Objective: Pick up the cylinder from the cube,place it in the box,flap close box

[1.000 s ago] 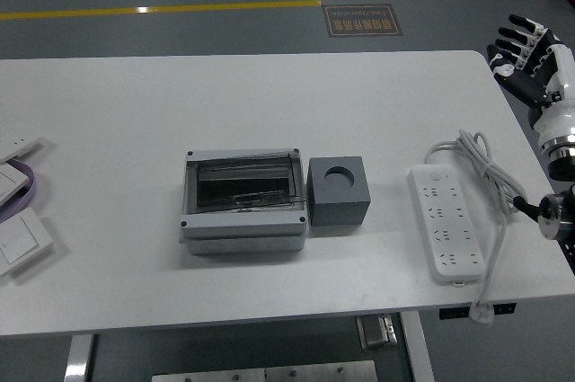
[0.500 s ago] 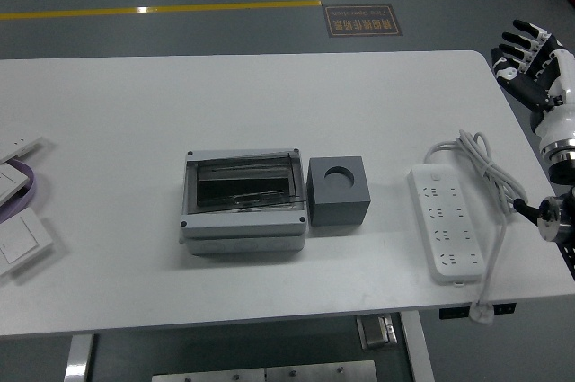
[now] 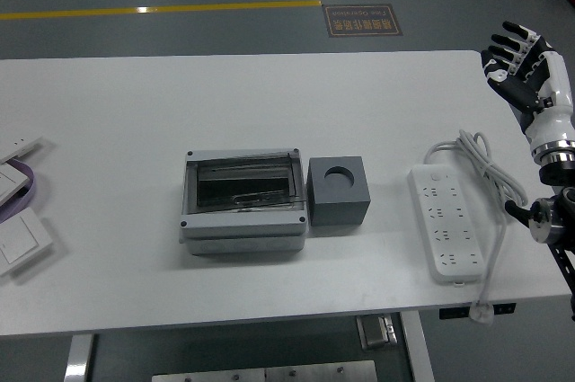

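Observation:
A dark grey cube (image 3: 339, 191) sits mid-table with a round hole in its top; I see no cylinder standing in it. Touching its left side is a grey box (image 3: 243, 199) with its clear flap lying shut over the opening. Inside, through the flap, only dim shapes show. My right hand (image 3: 514, 57) hovers past the table's far right corner, fingers spread and holding nothing, well away from cube and box. The left arm is out of view.
A white power strip (image 3: 446, 233) with its coiled cord (image 3: 490, 175) lies right of the cube. White wall switches (image 3: 16, 240) and a purple strip lie at the left edge. The table's right edge (image 3: 530, 186) runs close under my right forearm.
My right hand has barely moved, still near the table's far right corner. Cube, box and power strip have not moved.

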